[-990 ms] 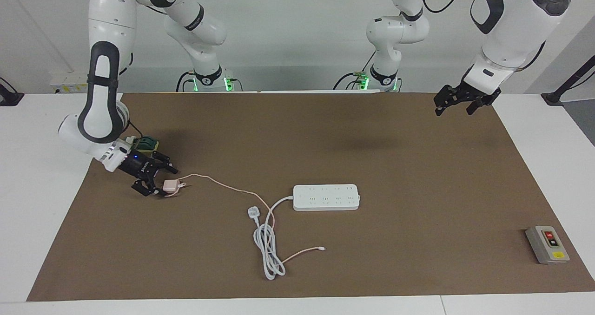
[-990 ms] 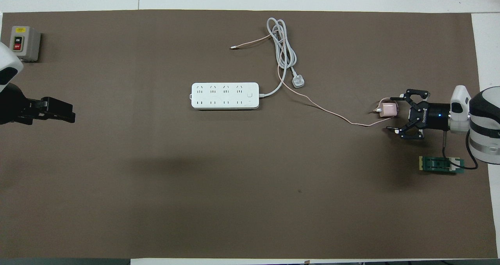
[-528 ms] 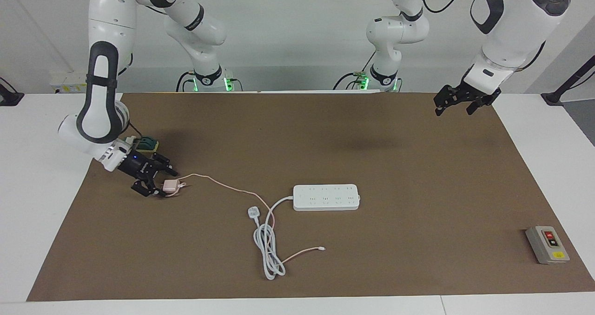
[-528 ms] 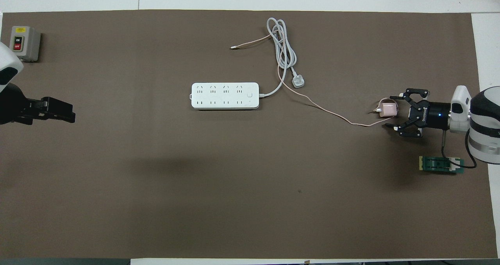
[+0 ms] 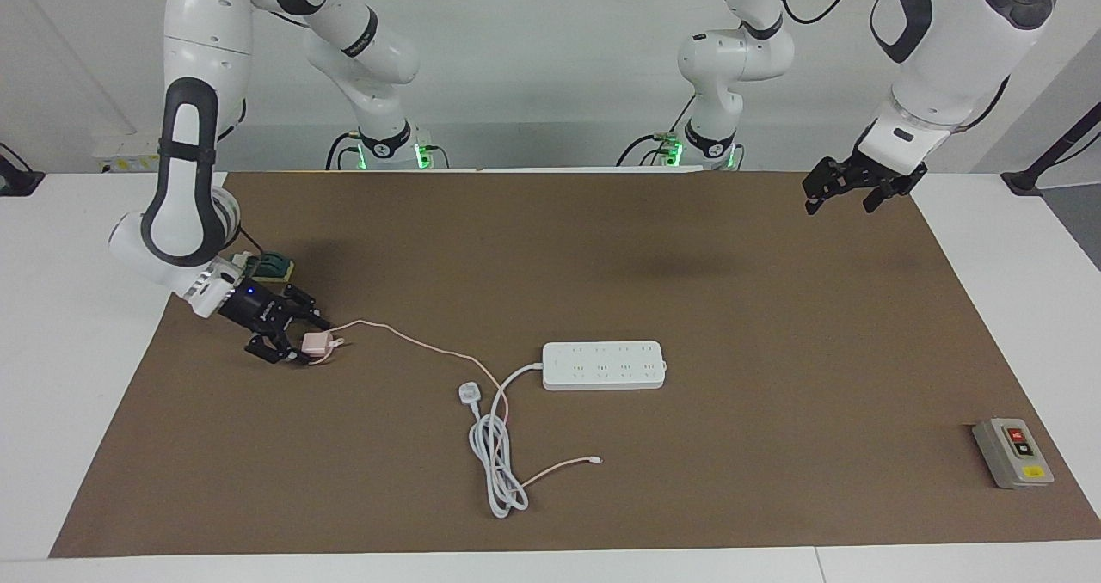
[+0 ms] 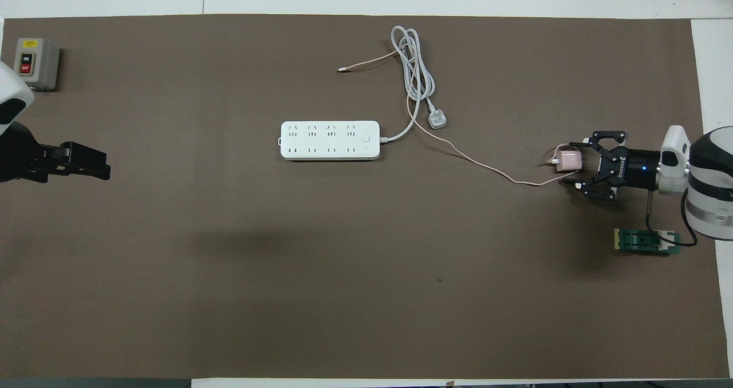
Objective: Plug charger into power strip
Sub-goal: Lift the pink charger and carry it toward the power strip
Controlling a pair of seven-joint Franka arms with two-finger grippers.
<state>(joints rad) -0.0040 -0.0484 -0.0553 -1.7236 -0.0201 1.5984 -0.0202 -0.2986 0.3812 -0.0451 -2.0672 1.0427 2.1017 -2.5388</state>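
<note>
From the facing view my right jaws (image 5: pixel 311 345) bracket the charger (image 5: pixel 315 343), grip uncertain; my left jaws (image 5: pixel 843 198) wait, spread apart.

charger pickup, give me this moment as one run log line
right gripper: closing around charger, on mat | left gripper: open, waiting in air | power strip: nothing plugged in | stage: grasp

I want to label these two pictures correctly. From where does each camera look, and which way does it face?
Facing view: high across the table, facing the robots; both arms show in part, right claw at the charger.
Overhead view: high above the robots' end, looking steeply down; both claws and wrists show.
Shared: the power strip, half a turn apart.
</note>
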